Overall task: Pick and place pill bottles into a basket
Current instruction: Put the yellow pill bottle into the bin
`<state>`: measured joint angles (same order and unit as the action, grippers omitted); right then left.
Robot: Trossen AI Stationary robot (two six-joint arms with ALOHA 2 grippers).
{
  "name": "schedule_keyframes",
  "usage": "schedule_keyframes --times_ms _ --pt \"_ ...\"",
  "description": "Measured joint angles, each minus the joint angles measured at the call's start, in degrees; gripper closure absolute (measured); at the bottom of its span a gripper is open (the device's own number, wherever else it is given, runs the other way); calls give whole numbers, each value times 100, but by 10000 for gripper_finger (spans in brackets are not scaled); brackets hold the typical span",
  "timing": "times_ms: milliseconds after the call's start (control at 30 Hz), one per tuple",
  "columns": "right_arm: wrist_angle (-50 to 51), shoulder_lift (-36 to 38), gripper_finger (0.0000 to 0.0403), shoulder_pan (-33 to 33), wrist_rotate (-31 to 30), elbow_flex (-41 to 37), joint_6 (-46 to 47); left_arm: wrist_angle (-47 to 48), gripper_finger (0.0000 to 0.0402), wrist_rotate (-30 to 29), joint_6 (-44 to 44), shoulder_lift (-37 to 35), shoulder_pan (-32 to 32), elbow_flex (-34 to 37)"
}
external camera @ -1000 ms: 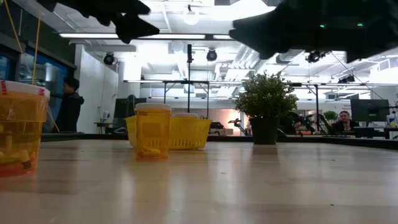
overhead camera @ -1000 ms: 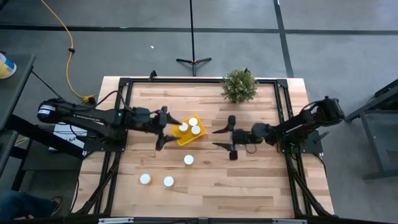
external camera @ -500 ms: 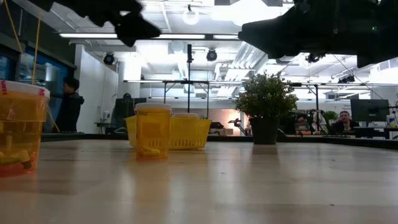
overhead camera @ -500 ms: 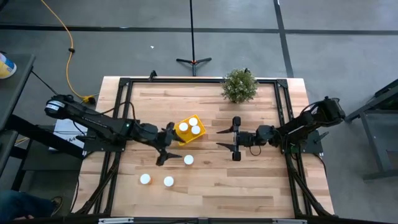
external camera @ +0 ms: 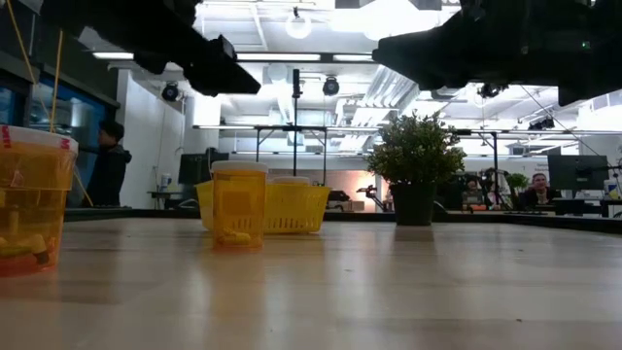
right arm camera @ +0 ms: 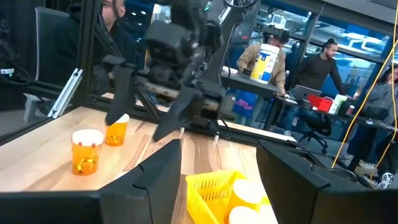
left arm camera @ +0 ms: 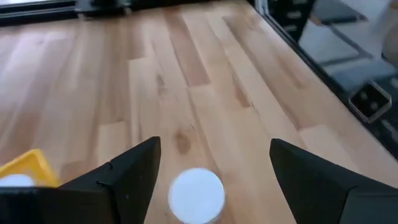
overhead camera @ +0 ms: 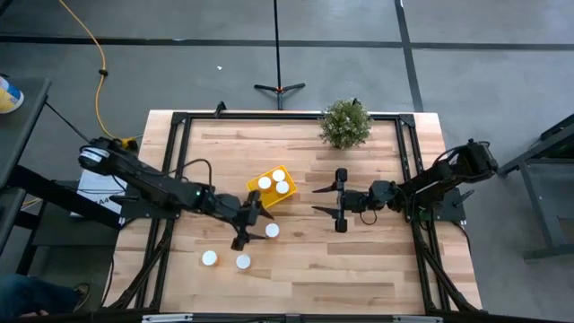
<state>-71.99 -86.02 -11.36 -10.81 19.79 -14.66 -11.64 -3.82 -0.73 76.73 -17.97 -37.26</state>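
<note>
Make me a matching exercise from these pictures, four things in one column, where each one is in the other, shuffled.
Things:
1. left tool
2. right tool
3. potted plant
4. basket

Places:
A. far edge of the table
B. open, right of the basket
C. mid-table, holding white-capped bottles
D. open, short of a bottle cap

Pairs: 1-D, 2-B, 3-A, 4-C

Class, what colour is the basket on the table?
Bright yellow basket, clearest in the high view.
</note>
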Motion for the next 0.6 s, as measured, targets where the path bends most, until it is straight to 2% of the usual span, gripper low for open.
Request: schedule_keyframes --times_ms 133,333,600 --pt "-2 0 203 9 -1 0 -86 -112 53 -100 61 164 -57 2" --pt "-26 0 203 11 -20 0 -87 -37 6 -128 -628 362 -44 2" --pt "-26 0 203 11 -39 0 -90 135 19 -98 -770 541 -52 2"
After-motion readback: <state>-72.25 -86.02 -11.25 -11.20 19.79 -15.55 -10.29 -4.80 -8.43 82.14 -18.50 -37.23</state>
